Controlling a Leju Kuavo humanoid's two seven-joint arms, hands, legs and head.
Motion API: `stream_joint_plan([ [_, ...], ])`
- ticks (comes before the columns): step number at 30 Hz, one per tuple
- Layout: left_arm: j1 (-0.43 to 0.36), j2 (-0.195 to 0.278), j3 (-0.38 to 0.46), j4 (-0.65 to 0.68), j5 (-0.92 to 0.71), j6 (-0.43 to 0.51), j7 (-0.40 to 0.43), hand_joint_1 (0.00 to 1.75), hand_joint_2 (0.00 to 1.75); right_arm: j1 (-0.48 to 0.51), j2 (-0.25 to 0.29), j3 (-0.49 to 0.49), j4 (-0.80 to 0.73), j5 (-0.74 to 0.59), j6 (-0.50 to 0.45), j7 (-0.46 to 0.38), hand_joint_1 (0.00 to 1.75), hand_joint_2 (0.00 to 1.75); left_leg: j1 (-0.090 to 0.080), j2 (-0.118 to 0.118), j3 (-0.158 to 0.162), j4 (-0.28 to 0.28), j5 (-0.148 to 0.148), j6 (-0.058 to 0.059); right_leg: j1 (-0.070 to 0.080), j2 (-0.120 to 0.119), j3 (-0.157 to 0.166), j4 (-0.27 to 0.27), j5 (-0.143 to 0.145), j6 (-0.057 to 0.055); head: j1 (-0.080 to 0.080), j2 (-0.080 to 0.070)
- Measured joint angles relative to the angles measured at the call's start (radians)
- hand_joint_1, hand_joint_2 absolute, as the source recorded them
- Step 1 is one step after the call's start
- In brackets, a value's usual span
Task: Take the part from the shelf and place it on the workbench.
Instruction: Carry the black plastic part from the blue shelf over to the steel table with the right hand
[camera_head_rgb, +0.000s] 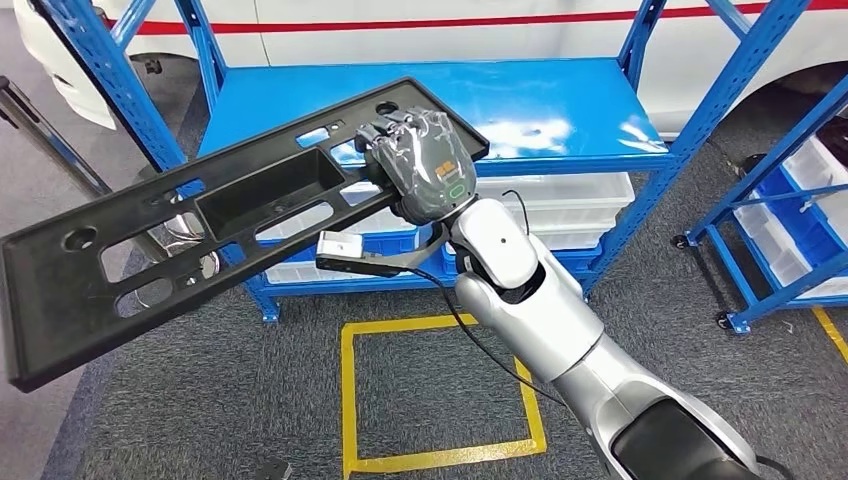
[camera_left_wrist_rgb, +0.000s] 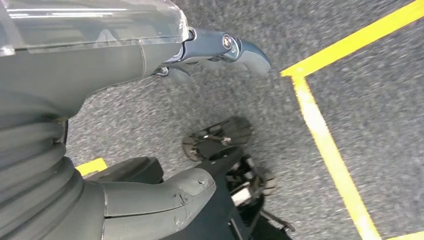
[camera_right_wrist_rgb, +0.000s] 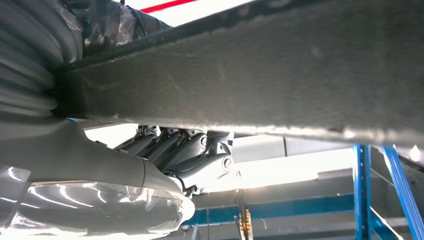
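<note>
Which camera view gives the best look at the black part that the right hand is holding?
The head view: it shows nearly the whole black part, with its slots and holes, and the right hand gripping one end. The right wrist view shows just a close, blurred stretch of it. The left wrist view looks at the floor.

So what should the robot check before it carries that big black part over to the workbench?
1. Part held? The right robot hand grips the black part at one end: ok.
2. Part off the shelf? It hangs in front of the blue shelf, above the floor: ok.
3. Grip balanced? Most of the part sticks out far to one side of the hand and tilts downward: not ok.
4. Fingers wrapped around the edge? The right wrist view shows fingers curled under the part: ok.
5. Left robot hand free to help? It hangs over the floor, holding nothing: ok.
6. Workbench ready? It isn't pictured: cannot tell.
</note>
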Motion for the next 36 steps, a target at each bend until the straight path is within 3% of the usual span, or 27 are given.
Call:
stream_joint_plan([
  [1, 0.000, 0.000, 0.000, 0.000, -0.001, 0.000, 0.000, 0.00, 1.75, 0.000, 0.000, 0.000, 0.002, 0.001, 0.000, 0.000, 1.75, 1.75, 0.000, 0.000, -0.016, 0.002, 0.011, -0.002, 0.000, 0.000, 0.021, -0.002, 0.028, -0.001, 0.000, 0.000],
  [3, 0.000, 0.000, 0.000, 0.000, -0.002, 0.000, 0.001, 0.00, 1.75, -0.001, 0.000, 0.000, 0.005, 0.004, 0.000, 0.000, 1.75, 1.75, -0.001, -0.001, -0.045, 0.009, 0.029, -0.008, 0.000, 0.001, 0.111, -0.096, 0.068, -0.007, 0.000, 0.000],
  [5, 0.000, 0.000, 0.000, 0.000, -0.002, 0.000, 0.001, 0.00, 1.75, -0.003, 0.002, 0.000, 0.006, 0.008, -0.001, 0.000, 1.75, 1.75, -0.002, -0.002, -0.064, 0.014, 0.046, -0.017, 0.004, 0.004, 0.207, -0.236, 0.046, -0.014, 0.000, 0.000],
  [7, 0.000, 0.000, 0.000, 0.000, -0.002, -0.001, 0.002, 0.00, 1.75, -0.004, 0.003, 0.000, 0.006, 0.010, -0.001, -0.001, 1.75, 1.75, -0.002, -0.002, -0.074, 0.012, 0.065, -0.029, 0.012, 0.005, 0.239, -0.303, 0.027, -0.021, -0.001, 0.000],
  [9, 0.002, 0.000, 0.000, 0.000, -0.003, -0.001, 0.003, 0.00, 1.75, -0.004, 0.003, 0.000, 0.009, 0.010, -0.001, -0.001, 1.75, 1.75, 0.001, -0.005, -0.085, 0.017, 0.059, -0.039, 0.009, 0.002, 0.229, -0.312, 0.044, -0.035, 0.000, 0.000],
  [11, 0.003, 0.000, 0.000, 0.000, -0.004, -0.001, 0.004, 0.00, 1.75, -0.004, 0.004, 0.000, 0.011, 0.010, -0.001, -0.001, 1.75, 1.75, 0.003, -0.008, -0.109, 0.082, -0.012, -0.046, 0.006, -0.002, 0.213, -0.317, 0.064, -0.053, 0.000, 0.000],
  [13, 0.003, 0.000, 0.000, 0.000, -0.005, -0.001, 0.004, 0.00, 1.75, -0.004, 0.005, 0.001, 0.013, 0.010, -0.001, -0.001, 1.75, 1.75, 0.005, -0.008, -0.141, 0.210, -0.101, -0.052, 0.009, -0.003, 0.189, -0.313, 0.081, -0.062, -0.001, 0.000],
  [14, 0.003, 0.000, 0.000, 0.000, -0.005, -0.001, 0.004, 0.00, 1.75, -0.003, 0.006, 0.001, 0.014, 0.010, -0.001, 0.000, 1.75, 1.75, 0.005, -0.008, -0.149, 0.266, -0.123, -0.054, 0.011, -0.004, 0.175, -0.309, 0.088, -0.063, -0.001, 0.000],
  [15, 0.003, 0.000, 0.000, 0.000, -0.005, -0.001, 0.004, 0.00, 1.75, -0.003, 0.006, 0.001, 0.015, 0.010, -0.001, 0.000, 1.75, 1.75, 0.006, -0.008, -0.145, 0.294, -0.122, -0.055, 0.012, -0.004, 0.162, -0.304, 0.095, -0.063, -0.001, 0.000],
  [16, 0.003, 0.000, 0.000, 0.000, -0.005, -0.001, 0.004, 0.00, 1.75, -0.002, 0.006, 0.001, 0.016, 0.011, -0.001, 0.000, 1.75, 1.75, 0.005, -0.008, -0.123, 0.285, -0.102, -0.054, 0.013, -0.004, 0.149, -0.299, 0.100, -0.063, -0.001, 0.000],
  [18, 0.002, 0.000, 0.000, 0.000, -0.005, -0.001, 0.005, 0.00, 1.75, -0.002, 0.006, 0.002, 0.018, 0.011, -0.001, 0.000, 1.75, 1.75, 0.003, -0.009, -0.044, 0.182, -0.057, -0.045, 0.013, -0.004, 0.127, -0.287, 0.108, -0.061, -0.001, 0.000],
  [20, 0.000, 0.001, 0.000, 0.000, -0.005, -0.001, 0.005, 0.00, 1.75, -0.003, 0.007, 0.001, 0.018, 0.013, -0.002, 0.000, 1.75, 1.75, -0.003, -0.011, 0.030, 0.065, -0.051, -0.034, 0.014, -0.003, 0.112, -0.279, 0.119, -0.054, 0.000, 0.000],
  [22, 0.000, 0.003, 0.000, 0.000, -0.005, -0.001, 0.005, 0.00, 1.75, -0.002, 0.008, 0.001, 0.019, 0.013, -0.002, 0.000, 1.75, 1.75, -0.010, -0.012, 0.053, 0.019, -0.054, -0.027, 0.011, -0.004, 0.104, -0.281, 0.134, -0.043, -0.001, 0.000],
  [24, 0.001, 0.003, 0.000, 0.000, -0.005, -0.001, 0.006, 0.00, 1.75, -0.001, 0.009, 0.001, 0.020, 0.013, -0.003, 0.000, 1.75, 1.75, -0.009, -0.009, 0.050, 0.001, -0.034, -0.018, 0.008, -0.001, 0.098, -0.286, 0.138, -0.033, 0.000, 0.000],
  [25, 0.000, 0.003, 0.000, 0.000, -0.005, -0.001, 0.007, 0.00, 1.75, -0.002, 0.008, 0.001, 0.021, 0.013, -0.003, 0.000, 1.75, 1.75, -0.006, -0.006, 0.046, -0.009, -0.022, -0.012, 0.008, 0.001, 0.092, -0.273, 0.117, -0.028, 0.000, 0.000],
  [26, -0.002, 0.002, 0.000, -0.001, -0.005, -0.001, 0.007, 0.00, 1.75, -0.002, 0.008, 0.001, 0.021, 0.013, -0.003, 0.000, 1.75, 1.75, -0.003, -0.003, 0.039, -0.018, -0.011, -0.007, 0.007, 0.003, 0.081, -0.243, 0.080, -0.023, 0.000, 0.000],
  [28, -0.005, 0.002, 0.000, -0.001, -0.005, -0.001, 0.008, 0.00, 1.75, -0.001, 0.007, 0.001, 0.022, 0.013, -0.003, 0.000, 1.75, 1.75, -0.001, -0.001, 0.017, -0.017, 0.006, -0.003, 0.001, 0.004, 0.053, -0.130, -0.015, -0.014, 0.000, 0.000],
  [29, -0.005, 0.002, 0.000, -0.001, -0.005, -0.001, 0.008, 0.00, 1.75, 0.000, 0.007, 0.001, 0.023, 0.013, -0.003, 0.000, 1.75, 1.75, -0.001, 0.000, 0.005, -0.012, 0.013, -0.003, -0.003, 0.004, 0.043, -0.070, -0.043, -0.009, 0.000, 0.000],
  [30, -0.005, 0.002, 0.000, -0.001, -0.005, 0.000, 0.009, 0.00, 1.75, 0.002, 0.006, 0.001, 0.024, 0.013, -0.003, 0.000, 1.75, 1.75, -0.001, 0.001, -0.010, -0.006, 0.019, -0.005, -0.008, 0.004, 0.041, -0.029, -0.048, -0.005, 0.000, 0.000],
  [31, -0.005, 0.002, 0.000, -0.001, -0.005, 0.000, 0.010, 0.00, 1.75, 0.004, 0.006, 0.001, 0.025, 0.013, -0.003, 0.000, 1.75, 1.75, 0.000, 0.002, -0.025, 0.002, 0.025, -0.008, -0.012, 0.003, 0.053, -0.016, -0.031, 0.000, 0.000, 0.000],
  [33, -0.005, 0.002, 0.000, -0.001, -0.005, 0.001, 0.011, 0.00, 1.75, 0.006, 0.005, 0.001, 0.026, 0.013, -0.003, 0.000, 1.75, 1.75, 0.004, 0.002, -0.055, 0.021, 0.036, -0.018, -0.022, 0.003, 0.118, -0.085, 0.021, 0.008, 0.000, 0.000],
  [35, -0.005, 0.003, 0.000, -0.001, -0.005, 0.003, 0.012, 0.00, 1.75, 0.006, 0.006, 0.001, 0.025, 0.013, -0.003, 0.000, 1.75, 1.75, 0.005, 0.001, -0.081, 0.039, 0.046, -0.031, -0.023, 0.007, 0.194, -0.197, 0.021, 0.011, 0.000, 0.000],
  [36, -0.004, 0.003, 0.000, -0.002, -0.005, 0.003, 0.012, 0.00, 1.75, 0.006, 0.007, 0.000, 0.025, 0.014, -0.003, 0.000, 1.75, 1.75, 0.005, 0.000, -0.089, 0.043, 0.053, -0.037, -0.020, 0.009, 0.212, -0.233, 0.010, 0.008, -0.001, 0.000],
])
